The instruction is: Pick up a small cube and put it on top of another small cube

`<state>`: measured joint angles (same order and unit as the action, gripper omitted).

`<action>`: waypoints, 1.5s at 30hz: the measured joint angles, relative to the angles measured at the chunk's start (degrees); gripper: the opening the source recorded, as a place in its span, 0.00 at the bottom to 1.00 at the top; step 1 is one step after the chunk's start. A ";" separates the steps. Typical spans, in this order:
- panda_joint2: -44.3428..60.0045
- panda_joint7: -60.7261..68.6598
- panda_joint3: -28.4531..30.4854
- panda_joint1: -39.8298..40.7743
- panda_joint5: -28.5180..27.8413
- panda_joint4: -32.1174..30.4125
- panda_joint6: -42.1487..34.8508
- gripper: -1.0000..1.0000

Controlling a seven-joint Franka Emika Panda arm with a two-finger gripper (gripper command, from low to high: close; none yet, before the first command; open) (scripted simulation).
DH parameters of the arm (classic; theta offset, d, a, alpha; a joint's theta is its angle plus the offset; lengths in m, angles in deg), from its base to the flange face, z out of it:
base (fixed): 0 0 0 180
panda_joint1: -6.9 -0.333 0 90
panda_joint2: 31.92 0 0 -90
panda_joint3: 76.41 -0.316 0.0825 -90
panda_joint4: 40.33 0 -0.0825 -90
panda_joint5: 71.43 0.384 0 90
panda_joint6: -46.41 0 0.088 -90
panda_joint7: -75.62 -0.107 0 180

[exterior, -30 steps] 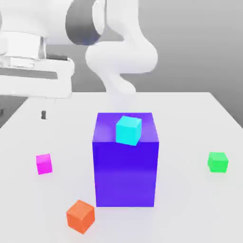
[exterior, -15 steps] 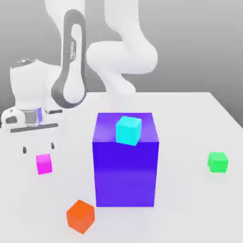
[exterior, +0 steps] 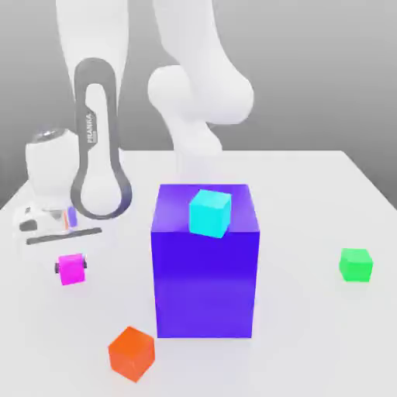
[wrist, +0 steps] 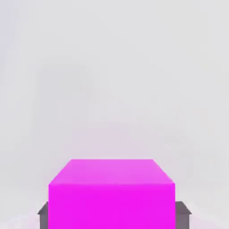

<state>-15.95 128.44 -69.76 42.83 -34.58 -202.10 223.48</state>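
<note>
One magenta cube (exterior: 72, 269), at the exterior view's near left on the table (exterior: 295, 310); gripper (exterior: 71, 267) fingers clasped its opposite sides; purpose, presumably, a secure lift for stacking.

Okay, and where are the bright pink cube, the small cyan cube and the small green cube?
Bright pink cube (exterior: 72, 270): exterior view, on its front face.
Small cyan cube (exterior: 208, 215): exterior view, on its front face.
Small green cube (exterior: 357, 271): exterior view, on its front face.

1 exterior view looks down across the bench (exterior: 302, 326); 1 hand view sits close; both share the magenta cube (exterior: 72, 269)
</note>
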 joint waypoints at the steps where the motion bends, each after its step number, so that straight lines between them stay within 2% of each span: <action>1: 0.53 0.62 -1.32 1.11 0.83 0.13 0.45 0.00; 3: -0.42 -0.42 0.82 -0.67 -0.57 -0.09 -0.29 0.00; 7: -4.42 -6.09 10.07 -8.06 -8.11 -1.24 -3.20 0.00; 12: -10.27 -17.16 20.66 -14.96 -23.02 -3.15 -6.76 0.00; 16: -15.06 -26.08 23.63 -14.40 -35.14 -4.56 -9.75 0.00; 19: -17.66 -30.27 22.61 -13.30 -39.67 -4.34 -11.02 0.00; 29: -21.54 -38.99 14.07 -22.94 -43.83 3.15 -10.69 0.00; 37: -24.15 -46.82 4.63 -28.37 -48.13 9.50 -10.41 0.00; 45: -25.93 -48.63 -7.74 -40.71 -48.47 12.85 -12.33 0.00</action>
<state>-41.87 79.81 -77.50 2.12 -83.06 -189.25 211.15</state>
